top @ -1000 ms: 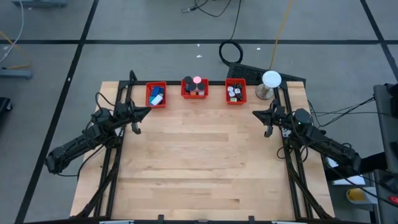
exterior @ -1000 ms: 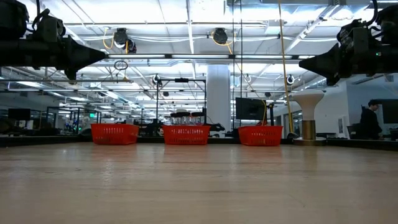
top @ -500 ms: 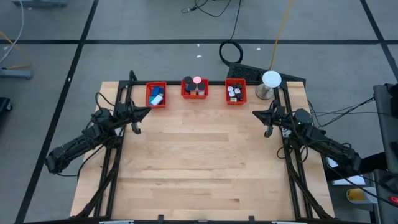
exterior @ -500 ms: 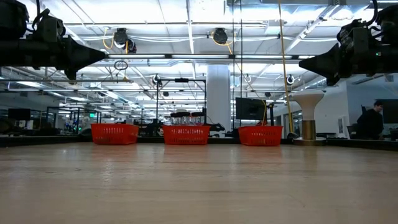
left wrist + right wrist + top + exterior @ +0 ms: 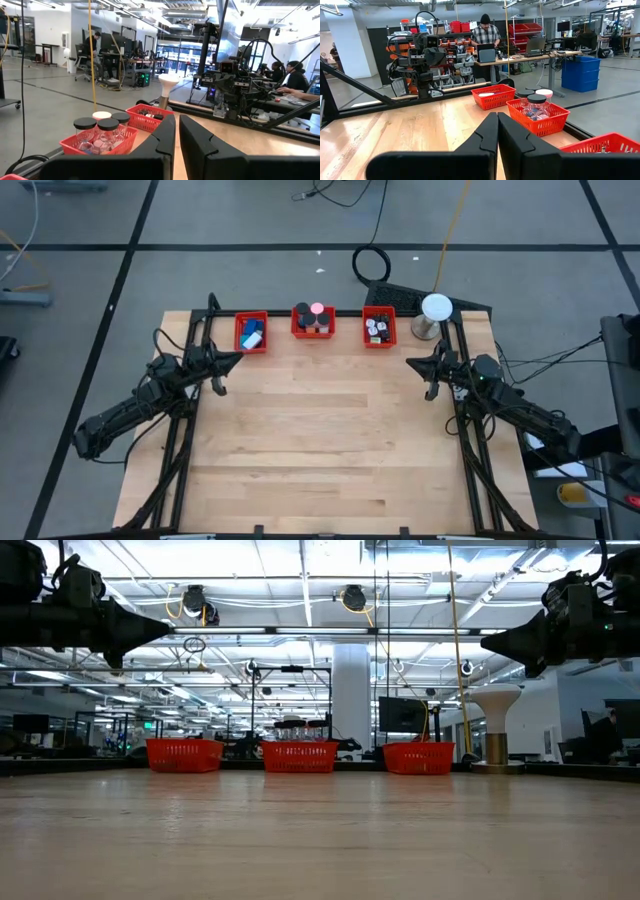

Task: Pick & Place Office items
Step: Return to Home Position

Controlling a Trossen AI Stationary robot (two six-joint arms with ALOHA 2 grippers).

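Note:
The office items lie inside three red bins along the table's far edge. The left bin (image 5: 250,333) holds blue blocks and a white bit. The middle bin (image 5: 312,321) holds black-lidded jars (image 5: 96,131) and a pink-topped one. The right bin (image 5: 378,327) holds small black and white bits. My left gripper (image 5: 236,358) hovers shut over the table's left side, pointing toward the bins, its tip (image 5: 170,630) well above the wood. My right gripper (image 5: 411,362) hovers shut over the right side at a like height (image 5: 485,640). Neither holds anything.
A white domed lamp (image 5: 436,308) stands at the far right corner beside the right bin. Dark frame rails run along the table's left and right sides under the arms. Bare wooden tabletop (image 5: 320,440) spreads between the arms and toward the near edge.

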